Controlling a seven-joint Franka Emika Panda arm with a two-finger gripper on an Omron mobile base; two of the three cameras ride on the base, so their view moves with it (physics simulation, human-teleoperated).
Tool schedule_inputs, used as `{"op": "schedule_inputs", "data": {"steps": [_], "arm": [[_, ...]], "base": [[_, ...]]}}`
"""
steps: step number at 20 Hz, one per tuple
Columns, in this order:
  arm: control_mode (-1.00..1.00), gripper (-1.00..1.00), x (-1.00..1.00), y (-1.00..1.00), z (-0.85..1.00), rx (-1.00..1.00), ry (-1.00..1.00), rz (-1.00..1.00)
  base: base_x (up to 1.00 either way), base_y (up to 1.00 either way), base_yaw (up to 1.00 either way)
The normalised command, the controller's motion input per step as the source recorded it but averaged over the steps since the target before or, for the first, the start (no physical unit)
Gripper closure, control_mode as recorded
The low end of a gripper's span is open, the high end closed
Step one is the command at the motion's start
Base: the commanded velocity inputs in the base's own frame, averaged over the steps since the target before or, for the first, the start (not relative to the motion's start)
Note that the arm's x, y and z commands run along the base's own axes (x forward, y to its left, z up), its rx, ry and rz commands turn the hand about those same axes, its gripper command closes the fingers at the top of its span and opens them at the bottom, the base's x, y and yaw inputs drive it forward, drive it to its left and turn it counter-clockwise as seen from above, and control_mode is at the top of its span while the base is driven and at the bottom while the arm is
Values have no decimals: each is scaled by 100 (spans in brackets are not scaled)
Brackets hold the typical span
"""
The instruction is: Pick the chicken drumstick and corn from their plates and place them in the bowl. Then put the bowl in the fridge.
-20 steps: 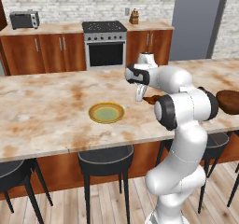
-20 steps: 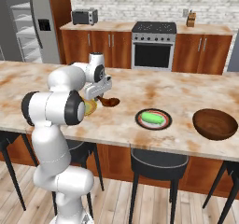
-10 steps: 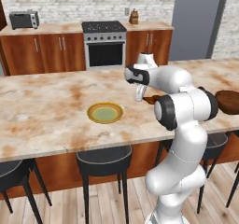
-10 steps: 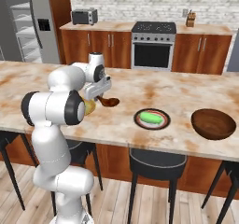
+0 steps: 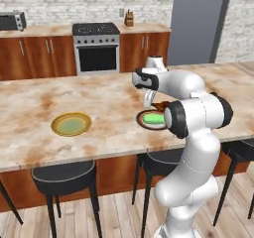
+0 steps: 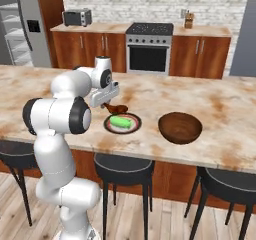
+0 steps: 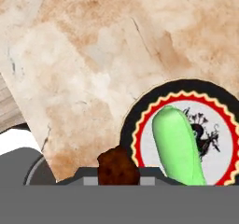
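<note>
Already, in the left base view, the gripper (image 5: pixel 148 101) hangs just beside the black-rimmed plate (image 5: pixel 144 119), where the corn (image 5: pixel 155 118) lies; the yellow-rimmed plate (image 5: pixel 71 124) sits bare, well apart. From the right base view, the chicken drumstick (image 6: pixel 114 107) is clamped in the jaws above that plate's edge, with the dark wooden bowl (image 6: pixel 180 128) near and seemingly unfilled. Through the hand view, the drumstick sits pinched between the fingertips. Both placements and the fridge trip remain.

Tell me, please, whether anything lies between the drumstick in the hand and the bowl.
The black-rimmed plate with the corn lies low between the drumstick and the bowl; carried above it, nothing visible blocks the way.
</note>
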Motion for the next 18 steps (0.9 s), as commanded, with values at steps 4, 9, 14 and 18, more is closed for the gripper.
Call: {"op": "schedule_inputs", "data": {"steps": [4, 9, 14, 18], "arm": [[100, 100, 0, 0, 0, 0, 0, 0], [100, 100, 0, 0, 0, 0, 0, 0], [100, 100, 0, 0, 0, 0, 0, 0], [100, 100, 0, 0, 0, 0, 0, 0]], "base": [[7, -71, 0], [11, -58, 0], [43, -34, 2], [49, -40, 4]]}}
